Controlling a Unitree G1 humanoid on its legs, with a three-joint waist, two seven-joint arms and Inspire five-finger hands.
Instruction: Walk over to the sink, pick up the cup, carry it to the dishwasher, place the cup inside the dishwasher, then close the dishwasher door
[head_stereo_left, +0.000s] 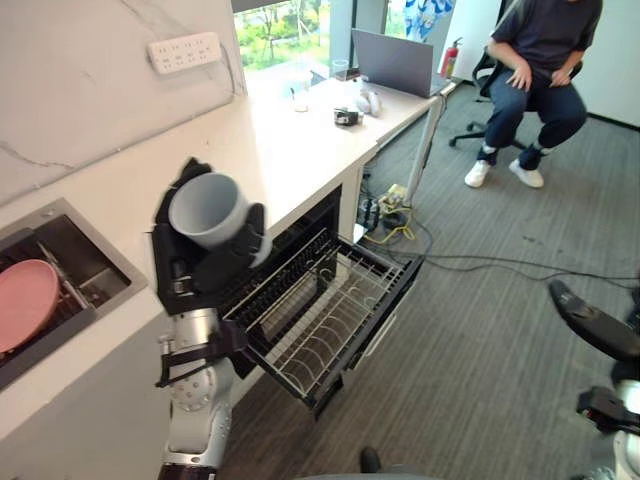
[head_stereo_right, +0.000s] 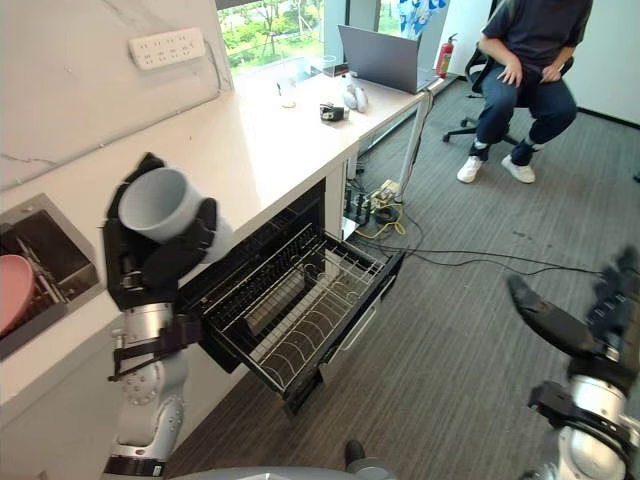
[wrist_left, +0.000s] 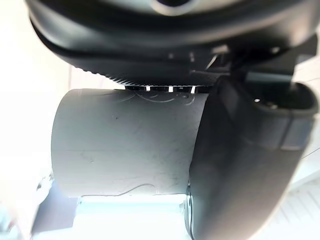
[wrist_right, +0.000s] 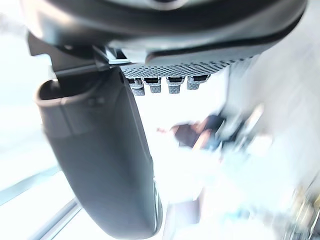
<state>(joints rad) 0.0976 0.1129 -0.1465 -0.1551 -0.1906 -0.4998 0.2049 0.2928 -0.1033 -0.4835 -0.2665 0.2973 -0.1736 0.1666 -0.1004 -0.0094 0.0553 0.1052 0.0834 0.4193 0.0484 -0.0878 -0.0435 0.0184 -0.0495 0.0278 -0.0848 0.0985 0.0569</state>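
Left robot hand (head_stereo_left: 205, 265) clasping smooth grey cylindrical cup (head_stereo_left: 208, 208), near wire dishwasher rack (head_stereo_left: 320, 305), right robot hand (head_stereo_right: 560, 328) relaxed

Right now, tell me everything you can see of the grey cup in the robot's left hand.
The pale grey cylindrical cup is smooth, maybe plastic, with no handle showing and faint scratch lines on its wall. Its visible inside looks empty. It is tilted, mouth up toward the camera. The dark left hand grips it, fingers and thumb curled round its lower wall, in the air at the edge of the white countertop, beside the pulled-out wire dishwasher rack.
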